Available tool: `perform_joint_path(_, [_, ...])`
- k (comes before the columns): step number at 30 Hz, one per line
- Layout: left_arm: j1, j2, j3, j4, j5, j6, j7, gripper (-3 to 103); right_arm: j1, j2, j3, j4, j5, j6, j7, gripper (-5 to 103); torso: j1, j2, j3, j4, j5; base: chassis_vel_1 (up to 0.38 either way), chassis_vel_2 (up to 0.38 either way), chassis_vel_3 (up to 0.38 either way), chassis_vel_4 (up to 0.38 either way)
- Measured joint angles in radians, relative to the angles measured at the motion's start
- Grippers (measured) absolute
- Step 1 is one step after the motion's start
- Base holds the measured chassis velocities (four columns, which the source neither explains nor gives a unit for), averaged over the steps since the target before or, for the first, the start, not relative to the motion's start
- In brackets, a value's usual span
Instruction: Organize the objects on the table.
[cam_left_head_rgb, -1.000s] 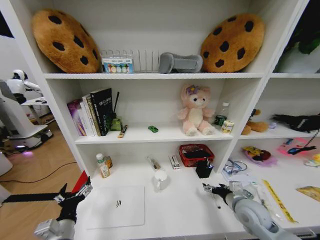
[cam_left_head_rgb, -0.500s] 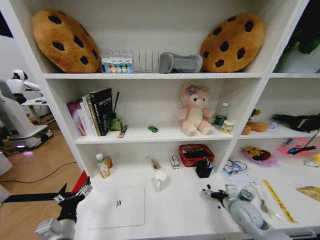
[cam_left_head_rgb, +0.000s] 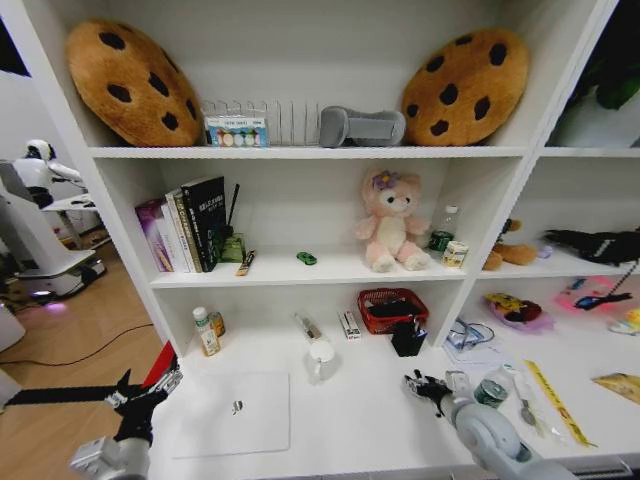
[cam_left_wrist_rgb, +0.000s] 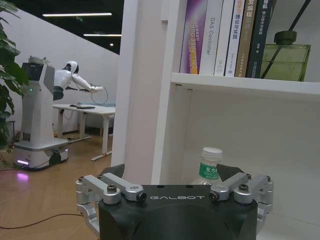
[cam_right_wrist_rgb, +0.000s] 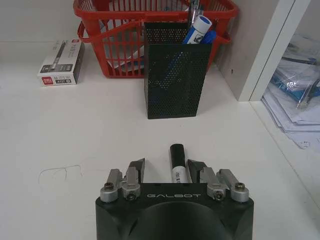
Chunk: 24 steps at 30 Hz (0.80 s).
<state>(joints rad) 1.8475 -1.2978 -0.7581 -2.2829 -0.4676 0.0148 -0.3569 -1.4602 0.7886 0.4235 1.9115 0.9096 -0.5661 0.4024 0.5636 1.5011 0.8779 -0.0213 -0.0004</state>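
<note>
Keep your spread right gripper (cam_right_wrist_rgb: 166, 166) centred over the pen (cam_right_wrist_rgb: 178, 169) lying on the table (cam_right_wrist_rgb: 75, 135) before pinching it.

Premises: robotics lab staged as a home-office study. Evidence: white shelving unit (cam_left_head_rgb: 300, 152) stocked with books (cam_left_head_rgb: 185, 225), plush toy (cam_left_head_rgb: 390, 232) and cookie cushions (cam_left_head_rgb: 135, 80); ahead of the right jaws, a mesh pen holder (cam_right_wrist_rgb: 175, 82); another white robot (cam_left_wrist_rgb: 47, 100) at a desk on wood flooring
</note>
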Motion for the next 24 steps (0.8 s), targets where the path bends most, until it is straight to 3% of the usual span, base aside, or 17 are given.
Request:
perform_joint_path(1, [0.0,0.0,0.0,0.0,0.0,0.0,0.0,100,0.0,0.0,0.0,0.0,0.0,0.0,0.0,51,0.0,0.0,0.0,0.0,0.0,0.0,0.0,0.0,0.0])
perform_joint_path(4, [-0.003,-0.001,0.001,0.005,0.001,0.002,-0.002,100,-0.003,0.001,0.0,0.0,-0.001,0.004,0.0,35,0.0,0.0,0.0,0.0,0.0002,0.0,0.0,0.0,0.0])
perform_joint_path(6, [-0.003,-0.001,0.0,0.006,0.002,0.002,-0.003,100,-0.003,0.001,0.0,0.0,-0.001,0.004,0.0,35,0.0,0.0,0.0,0.0,0.0002,0.0,0.0,0.0,0.0])
perform_joint_path(12, [-0.006,-0.003,-0.002,0.009,0.002,0.002,-0.01,100,0.006,-0.006,-0.004,0.007,0.0,0.008,0.007,11,0.0,0.0,0.0,-0.0005,0.0008,0.0,0.0,0.0,0.0])
perform_joint_path(21, [-0.006,-0.006,0.0,0.009,0.002,0.003,-0.011,100,0.003,-0.016,0.024,0.066,-0.007,0.028,0.007,10,0.0,-0.001,0.001,0.0,0.0006,0.0,0.0,0.0,0.0])
perform_joint_path(23, [-0.006,-0.006,0.0,0.009,0.002,0.004,-0.011,100,0.003,-0.017,0.031,0.082,-0.037,0.05,0.0,10,0.0,-0.001,0.001,-0.0001,0.0008,0.0,0.0,0.0,0.0])
perform_joint_path(24, [-0.006,-0.007,0.001,0.009,0.004,0.004,-0.011,100,0.007,-0.02,0.04,0.095,-0.127,0.114,-0.026,10,0.0,-0.001,0.0,-0.0002,0.0004,0.0,0.0,0.0,0.0])
